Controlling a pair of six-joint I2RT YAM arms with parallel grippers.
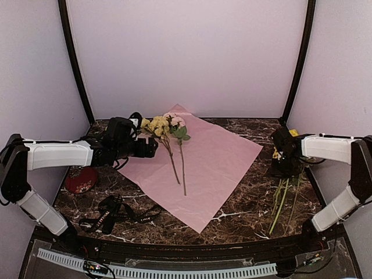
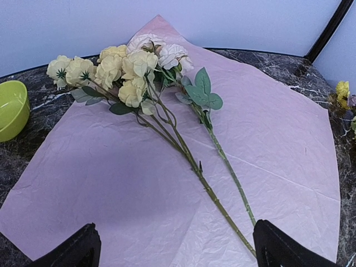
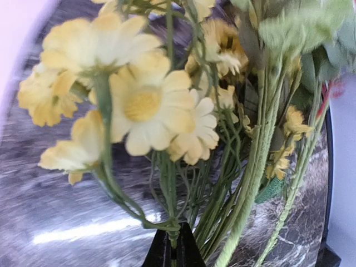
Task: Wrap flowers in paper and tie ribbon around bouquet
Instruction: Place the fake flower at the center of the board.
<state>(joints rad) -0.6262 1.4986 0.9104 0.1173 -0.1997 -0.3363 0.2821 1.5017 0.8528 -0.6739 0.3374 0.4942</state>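
Note:
The lilac-pink paper (image 1: 215, 163) lies flat as a diamond on the marble table. Two long-stemmed flowers (image 1: 164, 125) with yellow, cream and pink blooms rest on its upper left part. My left gripper (image 1: 153, 147) hovers just left of their stems, open; in the left wrist view both fingertips (image 2: 78, 250) stand wide apart over the paper (image 2: 111, 183), the flowers (image 2: 133, 69) beyond them. At the right edge my right gripper (image 1: 285, 156) is shut on a thin green stem of yellow daisy-like flowers (image 3: 144, 105), pinched at the jaws (image 3: 172, 251). The black ribbon (image 1: 113, 212) lies at the front left.
A red dish (image 1: 80, 180) sits near the left arm, and a green bowl (image 2: 11, 108) stands left of the paper. More loose green stems (image 1: 282, 200) lie on the table below the right gripper. Black frame posts rise at both back corners.

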